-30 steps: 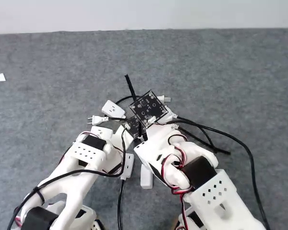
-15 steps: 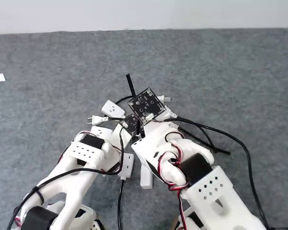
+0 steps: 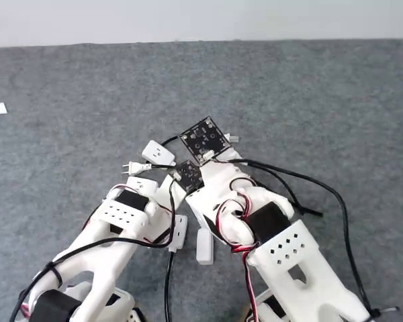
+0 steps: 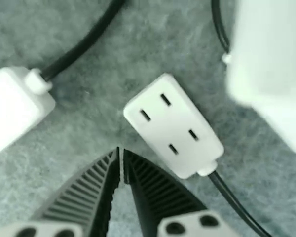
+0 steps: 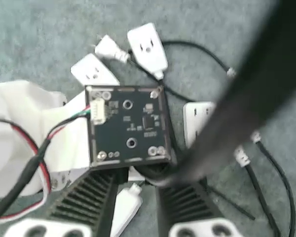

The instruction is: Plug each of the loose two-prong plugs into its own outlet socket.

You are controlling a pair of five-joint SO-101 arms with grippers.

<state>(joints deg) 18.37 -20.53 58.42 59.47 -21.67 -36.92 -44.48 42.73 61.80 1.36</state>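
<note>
left gripper (image 4: 120, 155): fingers pressed together, holding nothing, tip just beside the outlet socket (image 4: 172, 126) on the grey carpet (image 4: 89, 74). probably parked there to steady the socket. right gripper (image 5: 134, 186): cannot tell if anything is gripped between its fingers. loose plug (image 3: 138, 168) lies left of the arms, prongs pointing left, near a second socket (image 3: 158, 153) and not yet plugged in. black cable (image 3: 322, 194) trails off right, likely slack for reach.

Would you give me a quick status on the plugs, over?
Left gripper shut, empty, by two-outlet socket. Right gripper at black cable, cannot tell if anything is gripped.
</note>
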